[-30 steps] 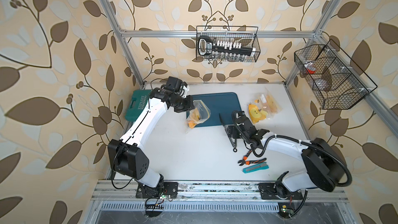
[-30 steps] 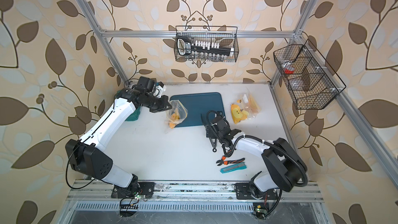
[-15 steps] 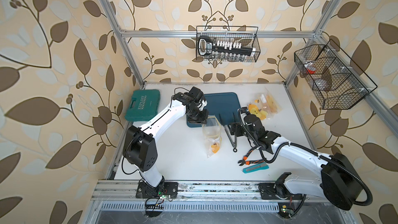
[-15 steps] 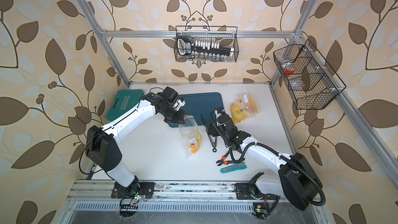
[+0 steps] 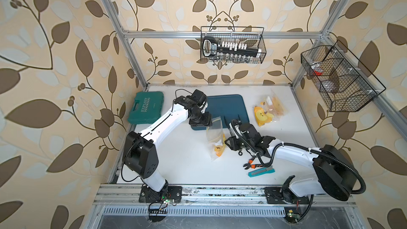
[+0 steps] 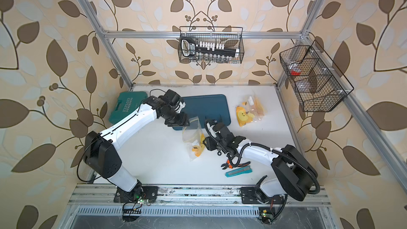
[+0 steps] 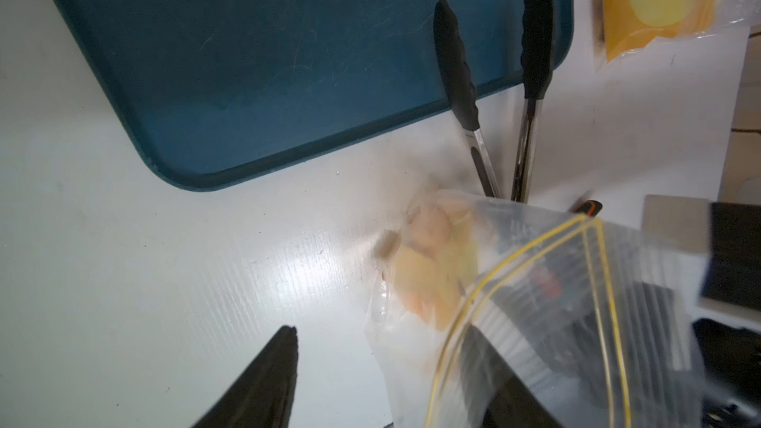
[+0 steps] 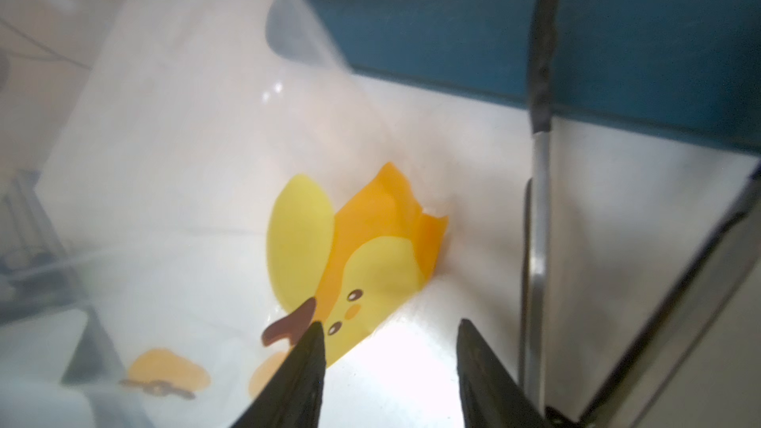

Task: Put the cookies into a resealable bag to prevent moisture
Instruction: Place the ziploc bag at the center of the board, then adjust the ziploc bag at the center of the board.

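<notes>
Left claw (image 7: 381, 329) wide apart, empty, beside resealable bag (image 7: 535, 302), right claw (image 8: 389, 323) half-parted over it, gaps only in wrist views

**Both arms extended, both sets of jaws parted**

The left arm (image 5: 167, 118) rises from its base and reaches forward, its wrist bent downward. The left gripper (image 7: 381, 331) points down with its fingers spread wide. The right arm (image 5: 293, 153) lies low and reaches inward. The right gripper (image 8: 390, 325) shows a narrower gap. The two grippers sit near each other.
</notes>
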`<move>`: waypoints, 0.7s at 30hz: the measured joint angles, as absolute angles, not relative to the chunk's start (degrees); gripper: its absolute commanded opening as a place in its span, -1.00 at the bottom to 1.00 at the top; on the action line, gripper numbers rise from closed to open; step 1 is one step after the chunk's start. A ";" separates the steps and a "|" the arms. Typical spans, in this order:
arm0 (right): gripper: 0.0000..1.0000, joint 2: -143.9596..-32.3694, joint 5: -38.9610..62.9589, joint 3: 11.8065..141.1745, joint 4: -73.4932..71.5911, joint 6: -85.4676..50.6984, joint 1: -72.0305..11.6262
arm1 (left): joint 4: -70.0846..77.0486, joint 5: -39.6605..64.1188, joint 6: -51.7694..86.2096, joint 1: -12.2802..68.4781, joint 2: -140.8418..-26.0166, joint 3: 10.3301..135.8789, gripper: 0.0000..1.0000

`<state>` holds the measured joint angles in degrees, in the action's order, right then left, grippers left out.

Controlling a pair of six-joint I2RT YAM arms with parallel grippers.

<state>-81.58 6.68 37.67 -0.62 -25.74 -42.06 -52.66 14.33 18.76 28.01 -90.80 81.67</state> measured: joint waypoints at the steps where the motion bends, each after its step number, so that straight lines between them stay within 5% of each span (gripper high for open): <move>1: -0.12 -81.87 7.16 37.34 -0.80 -26.20 -42.68 | -52.18 14.39 19.00 28.03 -88.82 80.82 0.75; 3: -0.13 -82.48 7.60 36.62 -1.17 -27.27 -43.03 | -50.65 15.03 19.22 28.03 -84.14 78.70 0.97; 10: -0.13 -85.17 8.47 36.16 -3.36 -31.22 -43.00 | -46.54 17.80 19.81 32.12 -68.79 71.64 0.97; 21: -0.17 -91.72 14.17 37.52 -13.13 -41.15 -43.00 | -53.08 11.05 16.14 39.86 -74.17 71.26 0.97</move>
<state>-91.72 14.17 37.52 -13.13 -41.15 -43.00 -53.08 11.05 16.14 39.86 -74.17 71.26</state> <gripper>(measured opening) 0.417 0.987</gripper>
